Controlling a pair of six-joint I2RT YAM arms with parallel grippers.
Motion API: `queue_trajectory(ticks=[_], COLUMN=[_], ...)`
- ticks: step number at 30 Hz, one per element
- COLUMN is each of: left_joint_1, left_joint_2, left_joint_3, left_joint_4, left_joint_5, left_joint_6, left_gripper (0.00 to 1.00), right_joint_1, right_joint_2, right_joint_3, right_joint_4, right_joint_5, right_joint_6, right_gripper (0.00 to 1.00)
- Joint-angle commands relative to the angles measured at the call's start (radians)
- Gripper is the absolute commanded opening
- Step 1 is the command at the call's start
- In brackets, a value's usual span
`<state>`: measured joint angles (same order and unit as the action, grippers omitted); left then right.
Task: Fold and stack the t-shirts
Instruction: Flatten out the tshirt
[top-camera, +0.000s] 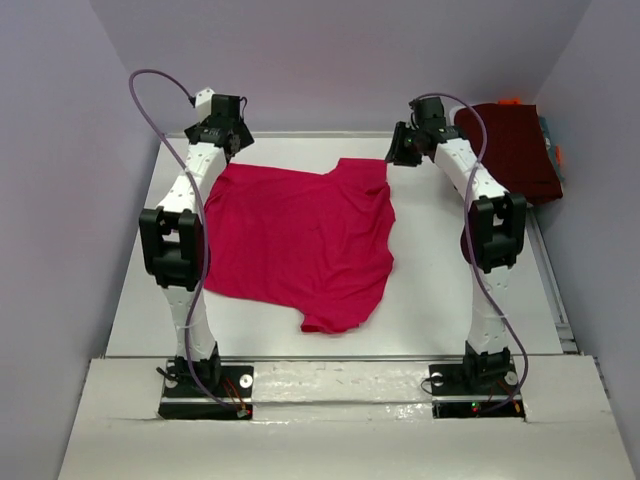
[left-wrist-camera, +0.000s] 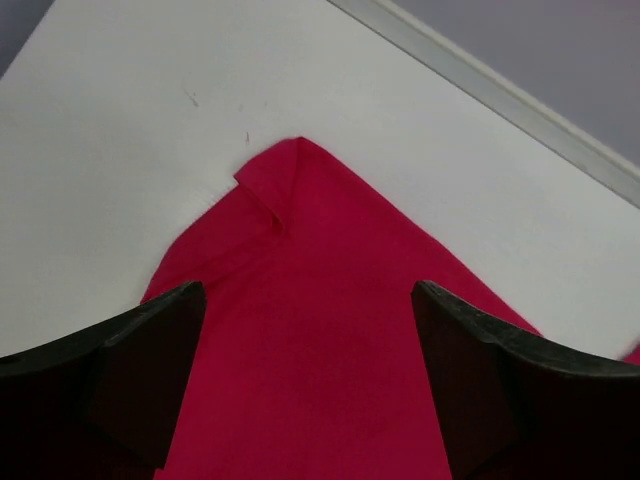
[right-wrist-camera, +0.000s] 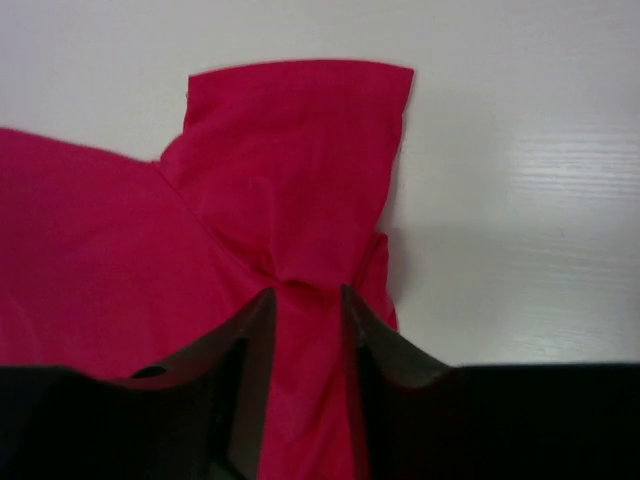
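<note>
Mostly flat, slightly rumpled crimson t-shirt (top-camera: 300, 240), left gripper (left-wrist-camera: 308, 295) released, right gripper (right-wrist-camera: 306, 292) grip unclear

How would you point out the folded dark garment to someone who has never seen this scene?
Find the white table and follow it to the far right corner, past the right arm. There lies a dark maroon folded cloth garment. Unlike the bright crimson-pink t-shirt spread open mid-table, it is darker, folded compact and sits at the table's edge.
</note>
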<state>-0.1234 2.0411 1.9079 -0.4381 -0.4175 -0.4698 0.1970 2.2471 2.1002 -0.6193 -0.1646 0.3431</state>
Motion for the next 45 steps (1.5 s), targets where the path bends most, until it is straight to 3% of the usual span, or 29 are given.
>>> queue_trajectory(ticks=[1,5,12,32,45], left_joint_1=[-0.025,-0.035,-0.035,-0.035,-0.035], left_joint_2=[-0.097,-0.154,-0.101,-0.045,-0.058], left_joint_3=[-0.121,-0.275,-0.288,-0.355,-0.405], left_joint_4=[-0.057,-0.015,-0.048,-0.090,-0.083], left_joint_5=[0.055,0.152,0.232,0.240,0.217], left_joint_6=[-0.030,-0.043,-0.056,-0.059,-0.082], left_gripper=[0.95,0.94,0.93,0.93,0.93], right_joint_1=[0.032,0.041,0.070,0.090,0.090], right_joint_2=[-0.095,-0.092,-0.083,-0.129,-0.300], right_joint_3=[-0.112,-0.184,-0.276,-0.474,-0.681], right_joint_4=[-0.002,-0.016,-0.030,-0.072,-0.060], right_joint_5=[-0.004,-0.009,0.013,0.114,0.160], right_joint_6=[0.033,0.039,0.043,0.094,0.106], right_gripper=[0.27,0.23,0.19,0.14,0.09])
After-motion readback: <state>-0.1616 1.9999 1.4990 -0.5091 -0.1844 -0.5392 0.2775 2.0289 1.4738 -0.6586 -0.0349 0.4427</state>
